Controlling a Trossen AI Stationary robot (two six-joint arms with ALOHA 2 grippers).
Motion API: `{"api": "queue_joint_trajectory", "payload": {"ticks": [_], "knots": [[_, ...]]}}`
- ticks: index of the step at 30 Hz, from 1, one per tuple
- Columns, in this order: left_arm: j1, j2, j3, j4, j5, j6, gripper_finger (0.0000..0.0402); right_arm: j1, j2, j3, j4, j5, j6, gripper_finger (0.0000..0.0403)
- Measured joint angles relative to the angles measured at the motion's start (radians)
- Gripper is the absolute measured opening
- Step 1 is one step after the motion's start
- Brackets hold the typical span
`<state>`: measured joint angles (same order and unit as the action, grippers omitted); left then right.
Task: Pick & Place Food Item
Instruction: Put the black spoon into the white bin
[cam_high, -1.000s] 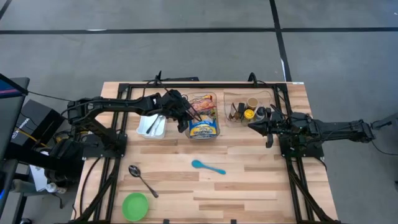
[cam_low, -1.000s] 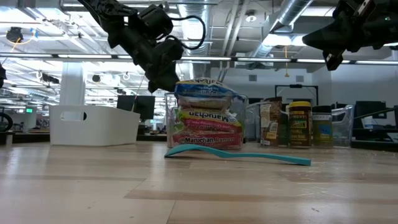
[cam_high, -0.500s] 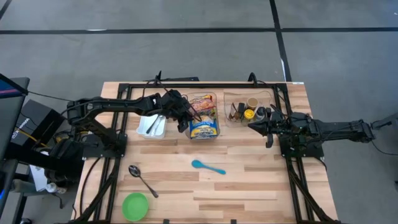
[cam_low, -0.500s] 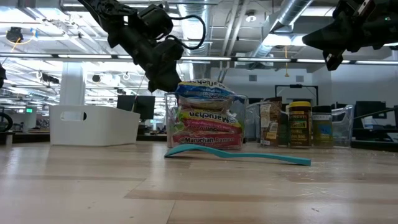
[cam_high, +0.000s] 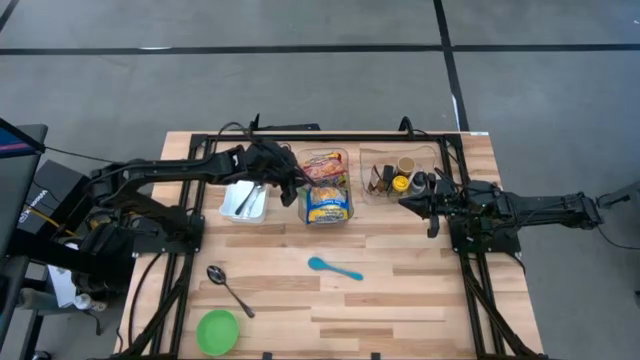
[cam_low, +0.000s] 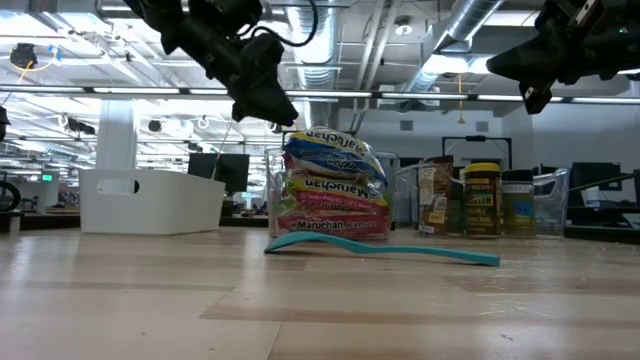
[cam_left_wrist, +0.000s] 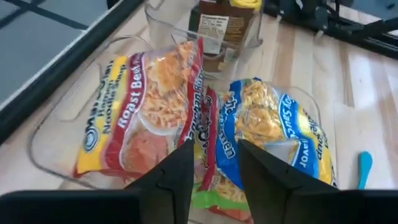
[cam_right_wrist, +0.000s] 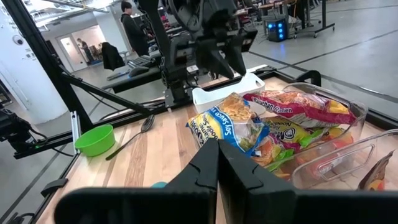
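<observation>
So the ramen packets are all sitting in the clear bin (cam_high: 327, 160), and that bin is the reference point for everything here. The blue noodle packet (cam_left_wrist: 277, 130) lies on top of the pile at the bin's front end, with the red noodle packet (cam_left_wrist: 146, 112) beside it. The left gripper (cam_left_wrist: 211, 163) hovers just above the pile with its fingers spread apart and nothing between them, so a packet has just been let go in the bin as far as the views show. The grab, the lift and the drop-off all look done.

The right gripper (cam_high: 407, 203) waits off to the bin's right side, jaws pressed together, empty.

Room-wise: the bin's walls hem in the packets, and the condiment bin (cam_high: 400, 175) sits just beside it on the right, the white tray (cam_high: 244, 202) just beside it on the left. In front of the bin the wooden table (cam_high: 400, 300) is mostly open, only the blue spoon (cam_high: 334, 267), metal spoon (cam_high: 229, 289) and green bowl (cam_high: 217, 332) out there.
</observation>
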<state>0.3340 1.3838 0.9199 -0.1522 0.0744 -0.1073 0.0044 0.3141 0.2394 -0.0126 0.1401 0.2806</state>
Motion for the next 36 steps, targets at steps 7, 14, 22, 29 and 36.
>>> {"api": "queue_joint_trajectory", "payload": {"ticks": [7,14,22,29,36], "knots": [[-0.013,-0.088,0.000,0.004,-0.007,-0.072,0.0120,0.000,0.000,0.000,-0.003,0.000,0.000,0.0000],[-0.079,-0.220,0.000,0.085,0.009,-0.303,0.0096,0.000,0.000,0.000,-0.003,-0.001,0.000,0.0000],[-0.206,-0.372,0.000,0.186,0.008,-0.686,0.0057,0.000,0.000,0.000,-0.002,-0.001,0.000,0.0000],[-0.359,-0.452,0.001,0.303,0.009,-0.742,0.0022,0.000,0.000,0.000,-0.003,-0.001,0.000,0.0000],[-0.517,-0.446,0.001,0.328,0.008,-0.622,0.0003,0.000,0.000,0.000,-0.003,-0.001,0.000,0.0000]]}}
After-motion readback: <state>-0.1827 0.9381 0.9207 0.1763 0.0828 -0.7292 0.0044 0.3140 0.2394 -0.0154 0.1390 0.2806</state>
